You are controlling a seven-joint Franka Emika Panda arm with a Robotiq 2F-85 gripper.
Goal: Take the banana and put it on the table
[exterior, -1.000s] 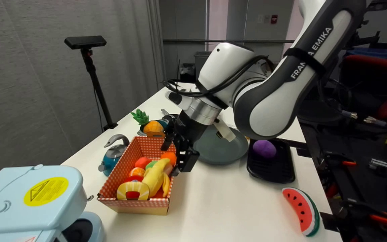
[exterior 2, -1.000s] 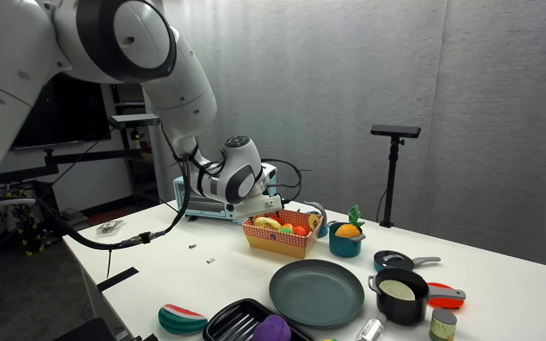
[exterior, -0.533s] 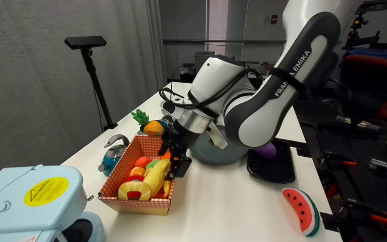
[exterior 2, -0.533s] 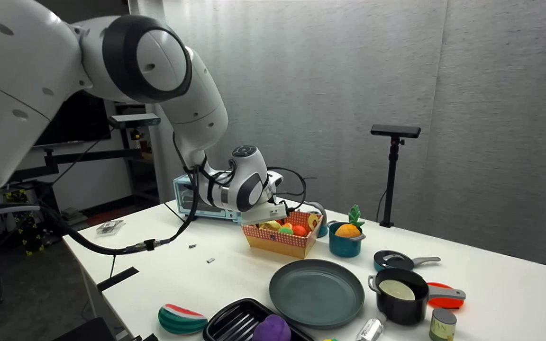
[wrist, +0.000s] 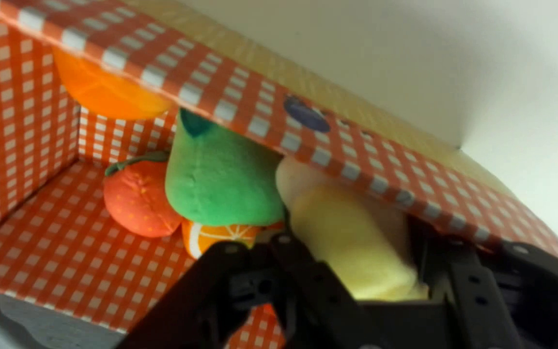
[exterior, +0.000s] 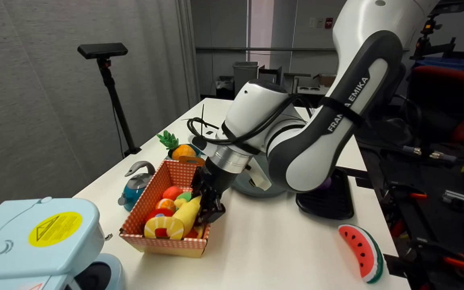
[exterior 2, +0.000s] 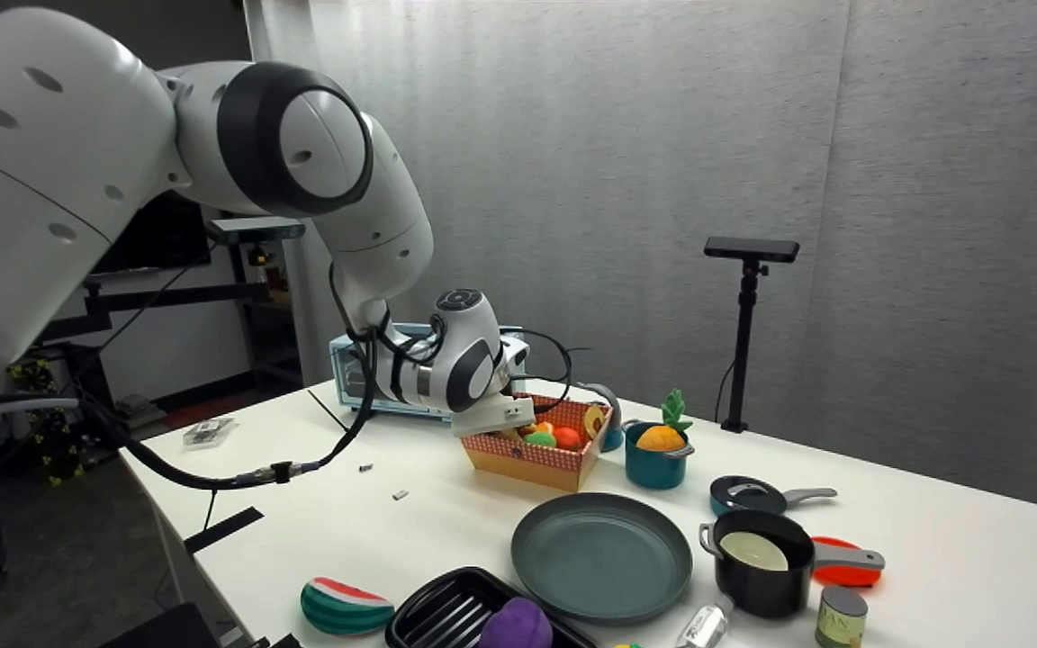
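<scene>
The end effector (wrist: pixel 365 246) reaches down at the checked basket (wrist: pixel 259 109), its fingers spread with the banana (wrist: pixel 349 237), inside the basket, between them; whether either finger touches it is hard to tell. Beneath runs the white tabletop (exterior: pixel 272 245). Across the basket from the end effector sits a teal kettle (exterior: pixel 136 188); a dark plate (exterior 2: pixel 601 558) lies near, and farther off is a watermelon slice (exterior: pixel 361 253). At one edge a black stand (exterior 2: pixel 742 351) rises before a grey curtain (exterior 2: pixel 572 180); past the opposite edge, a red chair (exterior: pixel 445 92) stands in the dim room.
</scene>
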